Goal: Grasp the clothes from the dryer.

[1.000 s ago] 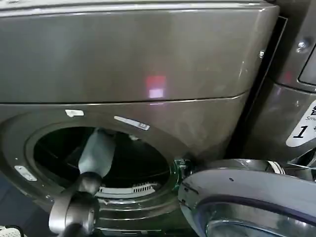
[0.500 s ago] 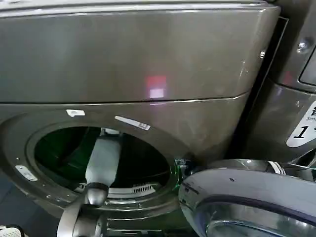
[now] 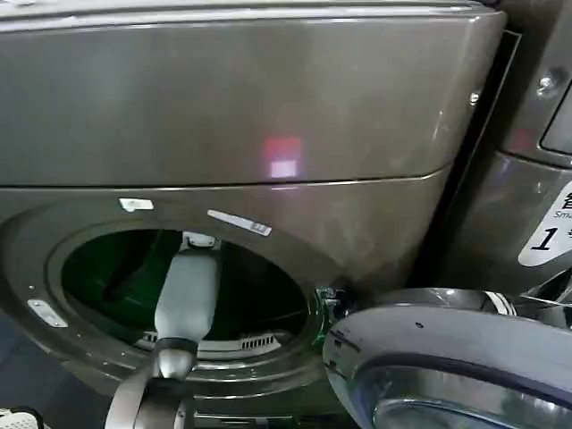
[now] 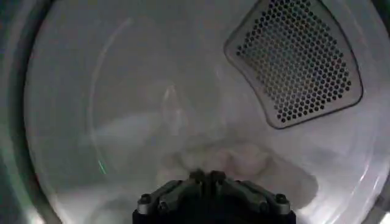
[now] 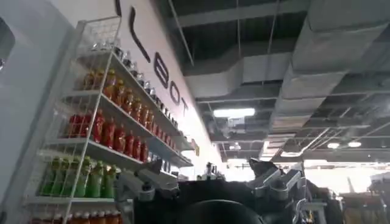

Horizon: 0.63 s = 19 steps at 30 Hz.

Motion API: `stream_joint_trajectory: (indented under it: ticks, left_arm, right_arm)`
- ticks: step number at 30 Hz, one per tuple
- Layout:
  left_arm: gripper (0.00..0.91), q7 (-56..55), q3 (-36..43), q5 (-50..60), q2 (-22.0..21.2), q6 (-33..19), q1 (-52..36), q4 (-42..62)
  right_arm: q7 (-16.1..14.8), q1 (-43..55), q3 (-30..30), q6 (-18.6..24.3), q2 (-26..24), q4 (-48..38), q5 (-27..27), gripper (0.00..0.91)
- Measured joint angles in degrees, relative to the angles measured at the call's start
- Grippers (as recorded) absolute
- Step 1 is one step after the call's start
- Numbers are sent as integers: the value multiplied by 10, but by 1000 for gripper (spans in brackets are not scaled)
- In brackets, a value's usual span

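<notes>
Fabric like this should weigh next to nothing and give way under any touch: soft, limp, not fragile, and likely to slide on the smooth drum wall rather than resist. The best hold, by my judgement, is a raised fold near the middle of the bundle, pinched deep enough that several layers are caught, since an edge alone may slip free.

In the left wrist view the clothes point(image 4: 222, 159) lie on the drum floor just ahead of the left pincer point(image 4: 206, 176), a pale whitish heap with soft wrinkles, small against the drum; any pattern is too dim to make out. The pincer's fingertips point(image 4: 214, 177) stand pressed together, holding nothing, and apart from the cloth as far as I can tell. Beyond and above the pincer sits a perforated vent panel point(image 4: 295, 58) in the drum's back wall.

From the head, the left arm reaches in through the round opening of the dryer point(image 3: 268, 125), whose door point(image 3: 447, 357) hangs open.

The right pincer point(image 5: 210, 182) is parked aloft, pointing toward a ceiling and drink shelves point(image 5: 103, 140), its fingers point(image 5: 140, 185) spread.
</notes>
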Motion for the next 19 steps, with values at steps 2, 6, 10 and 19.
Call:
stream_joint_trajectory:
  ticks: [2,6,10,19]
  left_arm:
    - [0,-1,0,-4,1,2,0,-1]
    - [0,-2,0,-9,1,4,0,-3]
    - [0,-2,1,-13,2,4,-4,-2]
    - [0,-3,2,-15,-1,4,-5,1]
  right_arm:
    - [-1,0,0,-3,2,4,0,907]
    - [-1,2,4,-8,2,9,-2,907]
    - [-4,0,9,-11,2,12,-3,907]
    - [-7,0,12,-12,3,13,-9,907]
